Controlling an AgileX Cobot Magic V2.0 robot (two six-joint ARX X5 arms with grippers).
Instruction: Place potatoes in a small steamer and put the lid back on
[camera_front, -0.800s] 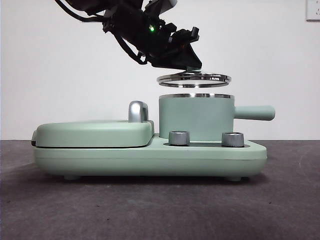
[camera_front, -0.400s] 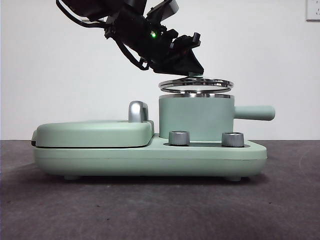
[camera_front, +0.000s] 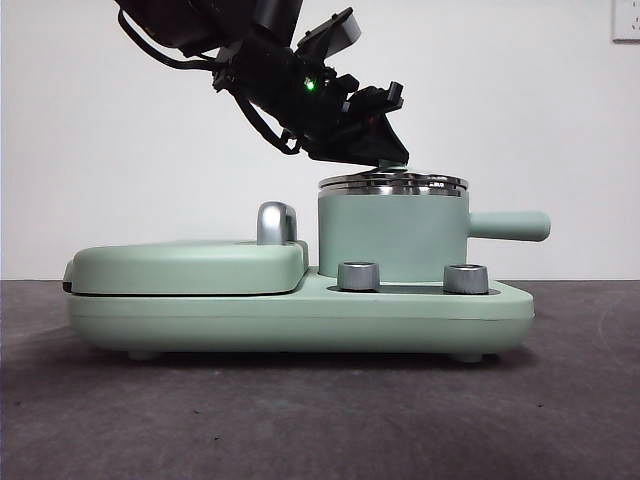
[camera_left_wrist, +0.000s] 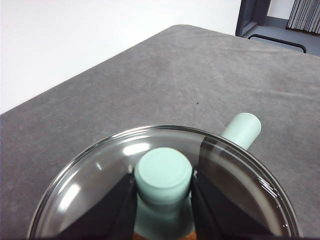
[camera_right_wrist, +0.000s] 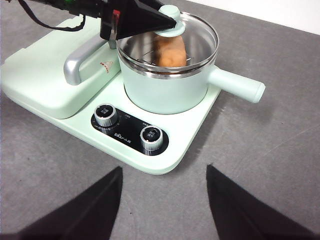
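one potato (camera_right_wrist: 170, 51) lies inside the one small steamer (camera_right_wrist: 167, 85), seen through the one glass lid (camera_right_wrist: 197, 37) resting on the steamer's rim. the steamer's straight handle (camera_right_wrist: 237, 85) runs level, pointing away from the griddle cover (camera_right_wrist: 37, 75). two knobs (camera_right_wrist: 105, 115) sit on the base. the left end effector (camera_left_wrist: 163, 192) pinches the lid's knob. the right end effector (camera_right_wrist: 165, 200) hangs spread above the table (camera_right_wrist: 270, 165).

The lid (camera_right_wrist: 170, 37) is clear, glossy glass with a polished steel rim and a smooth matt mint knob (camera_left_wrist: 163, 173). The small steamer (camera_front: 392, 235) looks matt mint under a shiny metal rim. The potato (camera_right_wrist: 169, 51) shows rough orange-brown skin. The two dials (camera_right_wrist: 129, 127) gleam like chrome, and the table (camera_front: 300, 420) is dull, mottled grey.
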